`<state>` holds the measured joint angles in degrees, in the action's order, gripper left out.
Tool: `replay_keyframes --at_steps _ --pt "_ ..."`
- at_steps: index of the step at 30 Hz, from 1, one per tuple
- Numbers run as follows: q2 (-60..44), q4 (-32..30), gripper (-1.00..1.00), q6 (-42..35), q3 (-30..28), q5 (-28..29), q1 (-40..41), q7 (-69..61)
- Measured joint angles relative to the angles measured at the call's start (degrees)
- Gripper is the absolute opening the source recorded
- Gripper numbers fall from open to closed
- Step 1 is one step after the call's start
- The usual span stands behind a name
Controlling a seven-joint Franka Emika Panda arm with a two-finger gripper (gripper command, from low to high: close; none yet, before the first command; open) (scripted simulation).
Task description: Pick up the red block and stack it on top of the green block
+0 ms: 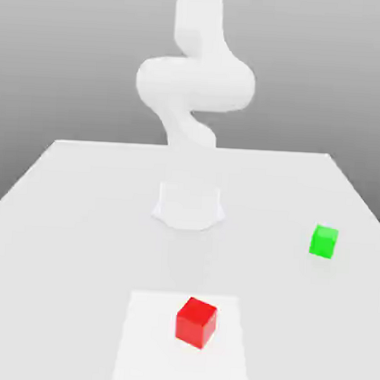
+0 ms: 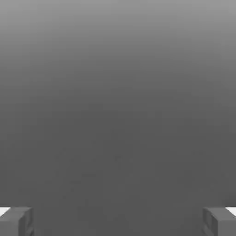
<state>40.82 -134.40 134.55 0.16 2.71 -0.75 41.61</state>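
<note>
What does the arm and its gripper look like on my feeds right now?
The arm is plain matte white with thick, rounded, tube-like links and no visible cables or markings, rising from a white base on the white table. In the hand view, the gripper has blocky grey fingertips with white edges.

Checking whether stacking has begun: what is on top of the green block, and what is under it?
Nothing sits on the green block; its top face is bare. It rests on the white table, though its underside is hidden. The red block stands apart, nearer the camera.
</note>
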Motion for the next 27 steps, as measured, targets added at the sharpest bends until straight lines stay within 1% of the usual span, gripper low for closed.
replay_keyframes --at_steps 6,12,16,20,23,26,27 --pt "-13.25 -6.64 0.00 7.04 -1.04 5.33 -1.79 -12.24" --pt "-25.77 -13.07 0.00 13.97 -3.65 7.04 -3.97 -26.44" --pt "-33.91 -17.45 0.00 18.83 -5.38 4.86 -5.83 -38.28" --pt "-41.78 -21.54 0.00 23.82 -4.61 -1.57 -6.75 -52.58" --pt "-47.75 -21.56 0.00 28.64 -3.53 -4.31 -6.16 -56.24" --pt "-53.94 -20.80 0.00 33.85 -2.38 -5.47 -5.24 -57.35" --pt "-55.48 -20.60 -1.00 35.15 -2.13 -5.63 -5.03 -57.52"
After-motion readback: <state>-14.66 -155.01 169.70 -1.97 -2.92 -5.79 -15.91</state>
